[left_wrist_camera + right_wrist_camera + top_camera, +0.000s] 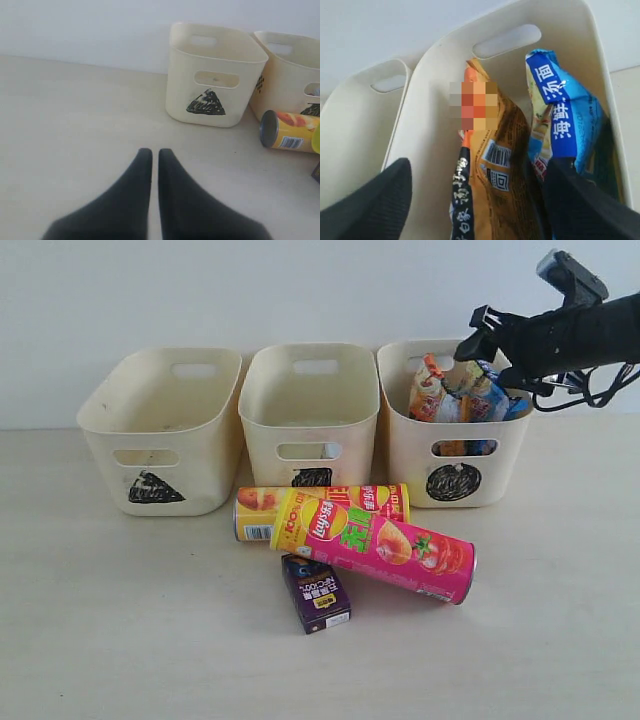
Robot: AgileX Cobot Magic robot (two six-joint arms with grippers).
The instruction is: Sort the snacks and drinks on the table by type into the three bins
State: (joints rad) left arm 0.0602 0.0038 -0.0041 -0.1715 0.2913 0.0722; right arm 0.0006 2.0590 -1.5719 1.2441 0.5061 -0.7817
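Observation:
Three cream bins stand in a row: triangle [160, 430], square [310, 405], circle [452, 445]. The orange-black bag [428, 390] and the blue-white bag [492, 398] stand in the circle bin. My right gripper [482, 362] hovers open over that bin. Its fingers [380, 200] straddle the orange-black bag [495, 165] without touching it, next to the blue-white bag [560, 115]. On the table the pink tube [390, 548] rests across the yellow-orange-red tube [330, 502], with the dark purple carton [316, 593] in front. My left gripper [155, 153] is shut on nothing, well above bare table. The white and blue carton is hidden.
The left wrist view shows the triangle bin [215, 75], the square bin [287, 75] and the metal end of the yellow-orange-red tube [287, 131] off to one side. A white wall runs close behind the bins. The right arm's cables [600, 390] hang at the far right.

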